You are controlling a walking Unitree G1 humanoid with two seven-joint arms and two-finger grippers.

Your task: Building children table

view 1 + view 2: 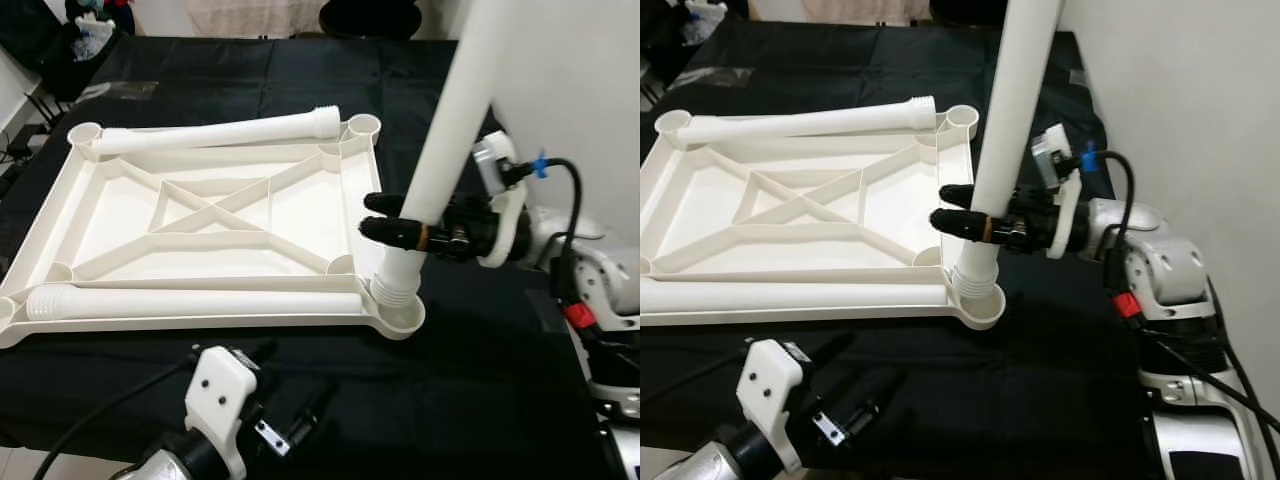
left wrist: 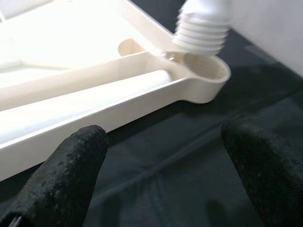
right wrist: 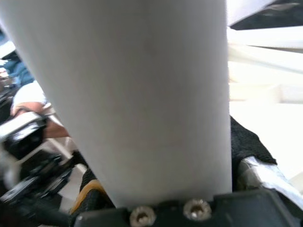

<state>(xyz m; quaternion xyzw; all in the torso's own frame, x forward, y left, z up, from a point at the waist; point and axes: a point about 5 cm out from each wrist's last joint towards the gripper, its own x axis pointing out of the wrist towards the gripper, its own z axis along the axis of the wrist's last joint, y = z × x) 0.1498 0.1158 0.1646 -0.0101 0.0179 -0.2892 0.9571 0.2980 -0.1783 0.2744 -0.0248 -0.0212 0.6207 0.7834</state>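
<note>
A white plastic tabletop (image 1: 80, 200) lies upside down on the black cloth, its ribs facing up. My right gripper (image 1: 385, 218) is shut on a white table leg (image 1: 450, 130), held nearly upright. The leg's threaded end (image 1: 398, 282) sits at the near right corner socket (image 1: 405, 318), slightly tilted. Two more legs lie on the tabletop: one along the far edge (image 1: 215, 131) and one along the near edge (image 1: 190, 303). My left gripper (image 2: 165, 175) hovers open over the cloth just in front of the near edge, fingers (image 2: 71, 170) spread wide.
A white wall (image 1: 1180, 90) stands close on the right. The black cloth (image 1: 450, 390) covers the surface around the tabletop. Dark bags and clutter (image 1: 80, 40) sit at the far left corner. A black cable (image 1: 575, 200) loops off my right wrist.
</note>
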